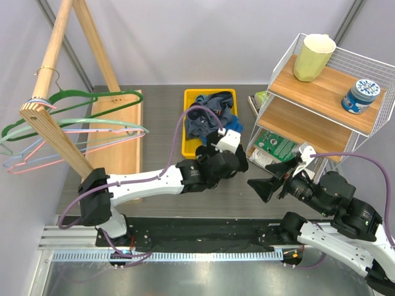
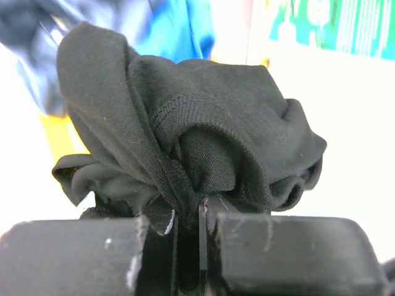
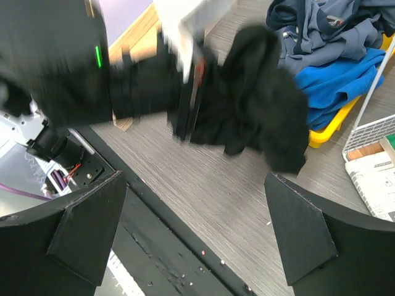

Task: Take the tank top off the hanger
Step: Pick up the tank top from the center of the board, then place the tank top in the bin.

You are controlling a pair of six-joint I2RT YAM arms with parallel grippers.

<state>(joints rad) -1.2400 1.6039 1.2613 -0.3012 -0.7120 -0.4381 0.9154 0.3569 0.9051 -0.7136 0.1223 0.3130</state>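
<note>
Reading frame: I read clock directions on the top view, with 12 o'clock pointing away from the arm bases.
Tank top [image 2: 185,135]: black, bunched into a wad and off every hanger. It hangs from my left arm's tip above the table [image 1: 163,123], near the middle of the workspace.
Left gripper [image 2: 188,217]: clamped on the tank top. The fingers are almost together, with a fold of the fabric pinched in the thin slot between them.
Right gripper [image 3: 195,197]: spread wide with nothing in it. It sits at about 4 o'clock from the tank top and faces it, close but not touching.
Yellow bin [image 1: 186,132]: at 12 o'clock from the tank top, just beyond it. It holds a heap of blue and dark clothes [image 1: 207,117].
Hangers: a green hanger [image 1: 92,97] and several pale wire ones hang bare on the wooden rack [image 1: 52,132], at 9 to 10 o'clock and well apart from the tank top.
Wire shelf [image 1: 315,83]: at 2 o'clock. A pale yellow cup [image 1: 313,57] and a blue tin [image 1: 361,95] stand on its upper board.
</note>
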